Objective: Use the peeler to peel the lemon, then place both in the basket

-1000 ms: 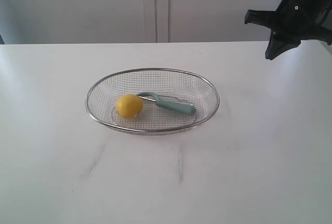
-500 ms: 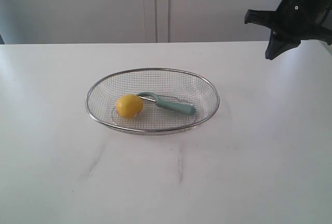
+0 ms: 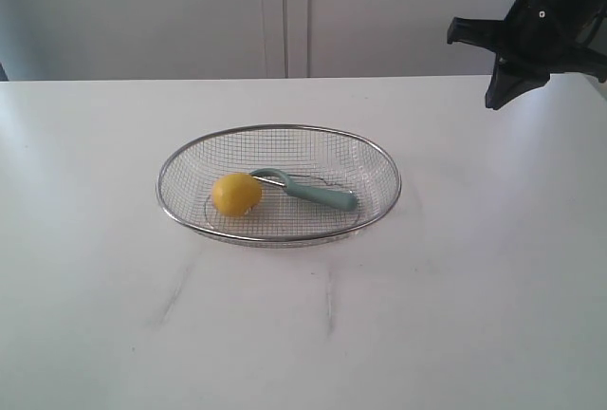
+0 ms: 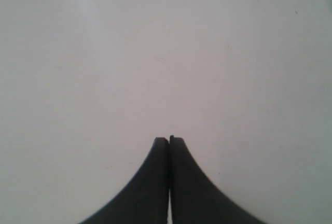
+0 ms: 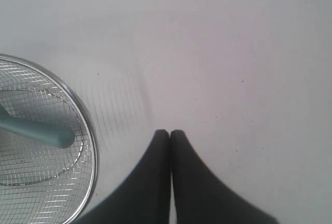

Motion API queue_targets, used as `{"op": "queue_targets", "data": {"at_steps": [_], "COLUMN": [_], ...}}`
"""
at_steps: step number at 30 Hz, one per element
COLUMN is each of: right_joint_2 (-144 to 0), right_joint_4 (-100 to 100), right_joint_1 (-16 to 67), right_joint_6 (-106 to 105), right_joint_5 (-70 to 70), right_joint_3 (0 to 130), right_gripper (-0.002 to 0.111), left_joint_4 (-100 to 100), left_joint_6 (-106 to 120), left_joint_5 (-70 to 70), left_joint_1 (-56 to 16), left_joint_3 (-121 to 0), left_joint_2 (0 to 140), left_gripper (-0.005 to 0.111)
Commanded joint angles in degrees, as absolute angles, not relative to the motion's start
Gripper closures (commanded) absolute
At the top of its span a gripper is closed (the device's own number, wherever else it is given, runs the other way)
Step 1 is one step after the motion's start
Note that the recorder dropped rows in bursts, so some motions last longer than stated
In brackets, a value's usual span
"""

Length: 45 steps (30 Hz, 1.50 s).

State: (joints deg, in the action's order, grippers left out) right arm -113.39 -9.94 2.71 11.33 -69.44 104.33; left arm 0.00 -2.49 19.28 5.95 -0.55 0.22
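**Both task things in the basket, neither gripper holding anything**

Two items, the lemon [image 3: 236, 194] and the peeler [image 3: 308, 190], lie inside the basket [image 3: 278, 128], which sits mid-tabletop [image 3: 474, 287]. Reading the basket as a clock face in the exterior view, the lemon rests near 8 o'clock. The peeler runs from the centre out toward 4 o'clock, its looped head just beside the lemon; we cannot tell whether they touch.

The left gripper [image 4: 169, 140] has its jaws pressed together over bare tabletop, pinching nothing. The right gripper [image 5: 170, 133] is likewise pressed together and empty, raised over bare tabletop, well away from the peeler's handle end. The right arm [image 3: 536, 26] hangs raised at about 2 o'clock from the basket, well apart from it.

Step in hand, as we judge it: the placing looks done, since both things sit in the basket. The lemon's skin shows smooth and whole yellow from here and we see no peel strips, so we cannot confirm the peeling.

If peeling is not yet done, the next move calls for both grippers to spread. One would then drop onto the teal handle and the other take the lemon, each clearing the rim.

Writing: none readable. No brand shows on the peeler, and no sticker on the lemon's visible side.
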Motion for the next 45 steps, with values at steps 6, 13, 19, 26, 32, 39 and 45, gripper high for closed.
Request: {"op": "queue_targets", "data": {"at_steps": [6, 13, 19, 26, 32, 39, 45], "right_joint_2": [-112.7, -112.7, -112.7, -112.7, -112.7, -112.5, -112.4], "right_joint_4": [-9.5, -9.7, -9.4, -8.0, -5.9, -3.5, -2.5], "right_joint_1": [2.3, 2.3, 2.3, 2.3, 2.3, 2.3, 2.3], "right_joint_6": [11.4, 11.4, 11.4, 8.1, 7.7, 7.5, 7.5], "right_joint_5": [-68.7, -68.7, -68.7, -68.6, -69.2, -70.0, -70.0], "right_joint_3": [104.5, 104.5, 104.5, 104.5, 104.5, 104.5, 104.5], "right_gripper": [0.108, 0.108, 0.108, 0.108, 0.108, 0.108, 0.108], "left_joint_4": [0.0, 0.0, 0.0, 0.0, 0.0, 0.0, 0.0], "left_joint_6": [-2.7, -2.7, -2.7, -2.7, -2.7, -2.7, -2.7], "left_joint_5": [19.9, 19.9, 19.9, 19.9, 19.7, 19.7, 19.7], "left_joint_1": [6.1, 6.1, 6.1, 6.1, 6.1, 6.1, 6.1], "left_joint_3": [0.0, 0.0, 0.0, 0.0, 0.0, 0.0, 0.0], "left_joint_2": [0.0, 0.0, 0.0, 0.0, 0.0, 0.0, 0.0], "left_gripper": [0.107, 0.107, 0.107, 0.107, 0.107, 0.107, 0.107]}}
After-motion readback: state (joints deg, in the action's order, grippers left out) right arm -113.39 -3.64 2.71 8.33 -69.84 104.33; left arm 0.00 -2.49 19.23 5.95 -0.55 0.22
